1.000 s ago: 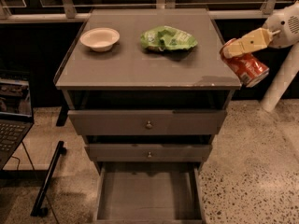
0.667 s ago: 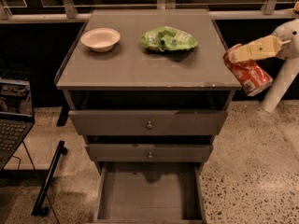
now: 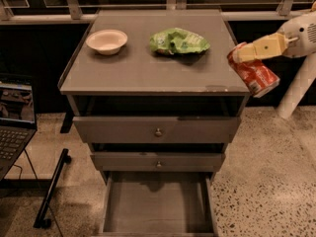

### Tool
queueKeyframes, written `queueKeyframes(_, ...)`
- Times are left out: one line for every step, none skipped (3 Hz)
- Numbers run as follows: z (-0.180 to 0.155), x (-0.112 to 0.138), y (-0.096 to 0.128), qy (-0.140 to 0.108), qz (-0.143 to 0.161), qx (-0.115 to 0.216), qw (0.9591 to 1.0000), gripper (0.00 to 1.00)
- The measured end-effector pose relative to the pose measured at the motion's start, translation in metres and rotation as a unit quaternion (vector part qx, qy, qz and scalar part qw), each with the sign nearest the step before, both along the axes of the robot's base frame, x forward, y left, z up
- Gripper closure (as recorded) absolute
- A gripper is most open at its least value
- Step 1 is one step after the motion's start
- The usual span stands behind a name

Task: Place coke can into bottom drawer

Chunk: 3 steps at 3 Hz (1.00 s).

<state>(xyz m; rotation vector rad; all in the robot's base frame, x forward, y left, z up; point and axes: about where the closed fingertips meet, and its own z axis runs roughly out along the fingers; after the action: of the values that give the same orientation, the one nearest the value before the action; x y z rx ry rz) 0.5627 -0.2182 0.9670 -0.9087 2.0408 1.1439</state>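
Note:
The coke can (image 3: 253, 72), red-orange with white markings, hangs tilted in the air just off the right edge of the grey cabinet top (image 3: 138, 73). My gripper (image 3: 243, 55) comes in from the right and is shut on the can's upper end. The bottom drawer (image 3: 157, 206) is pulled open below, a wide shallow grey tray with a bare floor. The can is well above the drawer and to its right.
A white bowl (image 3: 106, 41) and a green chip bag (image 3: 178, 41) sit on the cabinet top. Two upper drawers with round knobs (image 3: 158, 132) are closed. A laptop (image 3: 15, 120) stands at left, a black bar (image 3: 52, 189) on the floor, a white pole (image 3: 296, 90) at right.
The gripper with the can has drifted slightly left, staying beside the cabinet's right edge. Nothing else moved.

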Motion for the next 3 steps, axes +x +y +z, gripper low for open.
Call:
queueKeyframes(0.004, -0.018, 0.012, -0.032, 0.013, -0.016, 0.9993, 1.00)
queueKeyframes(-0.023, -0.047, 0.032, -0.036, 0.031, -0.002, 0.9989, 1.00)
queueKeyframes(-0.057, -0.063, 0.018, -0.058, -0.028, 0.043, 0.9970, 1.00)
